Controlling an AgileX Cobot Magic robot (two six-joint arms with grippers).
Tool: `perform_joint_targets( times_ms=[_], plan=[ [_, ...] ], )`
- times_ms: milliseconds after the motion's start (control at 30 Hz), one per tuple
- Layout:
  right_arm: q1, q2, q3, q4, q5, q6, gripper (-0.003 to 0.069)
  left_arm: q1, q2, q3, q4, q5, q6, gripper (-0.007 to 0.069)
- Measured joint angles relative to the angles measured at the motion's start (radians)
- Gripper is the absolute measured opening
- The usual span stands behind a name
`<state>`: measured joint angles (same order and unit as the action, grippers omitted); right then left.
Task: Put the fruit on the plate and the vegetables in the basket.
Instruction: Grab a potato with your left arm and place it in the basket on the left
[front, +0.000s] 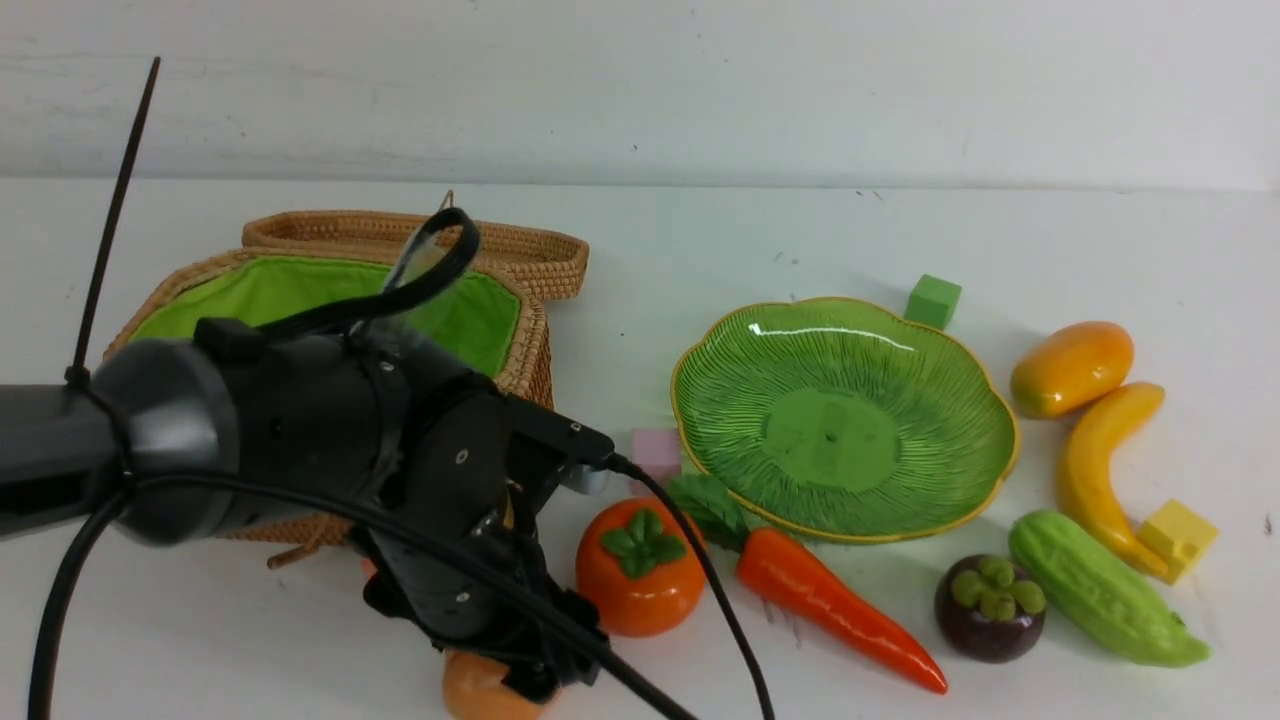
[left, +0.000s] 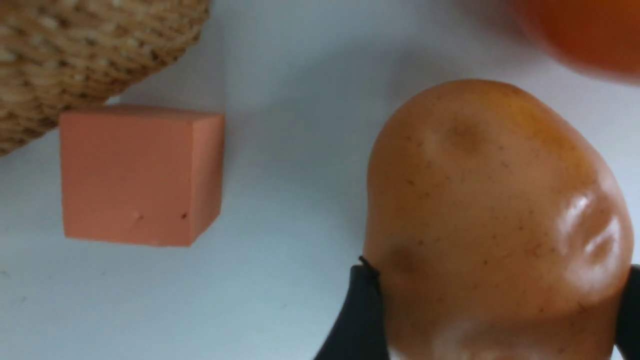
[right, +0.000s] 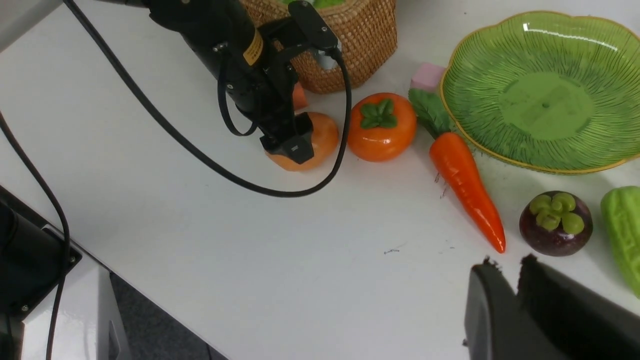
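So my left gripper (left: 495, 315) is open around the potato (left: 490, 200), 1 finger on each side across its short width, with the long axis running out between them. The potato looks to be resting on the table (front: 1000, 250) at the near edge. The basket (front: 535, 330) is near, about 11 o'clock from it, so my left arm is clearly the closer 1. The persimmon (front: 640, 580) sits just beside at 2 o'clock. My right gripper (right: 505, 267) is nearly closed and holds nothing.
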<state>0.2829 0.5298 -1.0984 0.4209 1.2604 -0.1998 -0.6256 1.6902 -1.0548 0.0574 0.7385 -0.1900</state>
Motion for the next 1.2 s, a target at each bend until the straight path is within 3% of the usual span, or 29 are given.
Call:
perform_joint_targets(
  times_ms=[167, 400, 667, 967, 1067, 1200],
  plan=[
    [0.000, 0.000, 0.000, 0.000, 0.000, -0.003, 0.0089, 0.000, 0.013, 0.001, -0.004, -0.031, 0.001, 0.0667],
    [0.000, 0.000, 0.000, 0.000, 0.000, -0.003, 0.0089, 0.000, 0.054, -0.001, -0.012, -0.033, 0.001, 0.0608],
    [0.000, 0.000, 0.000, 0.000, 0.000, -0.003, 0.0089, 0.000, 0.050, -0.004, -0.012, -0.027, 0.002, 0.0607],
    [0.000, 0.000, 0.000, 0.000, -0.023, -0.004, 0.0089, 0.000, -0.178, 0.003, -0.011, 0.100, 0.003, 0.0607],
    [0.000, 0.000, 0.000, 0.000, -0.097, -0.009, 0.0089, 0.000, -0.322, 0.003, 0.084, 0.033, 0.003, 0.0607],
    [0.000, 0.000, 0.000, 0.002, -0.201, -0.040, 0.0089, 0.000, -0.423, 0.003, 0.311, -0.100, 0.003, 0.0607]
  ],
)
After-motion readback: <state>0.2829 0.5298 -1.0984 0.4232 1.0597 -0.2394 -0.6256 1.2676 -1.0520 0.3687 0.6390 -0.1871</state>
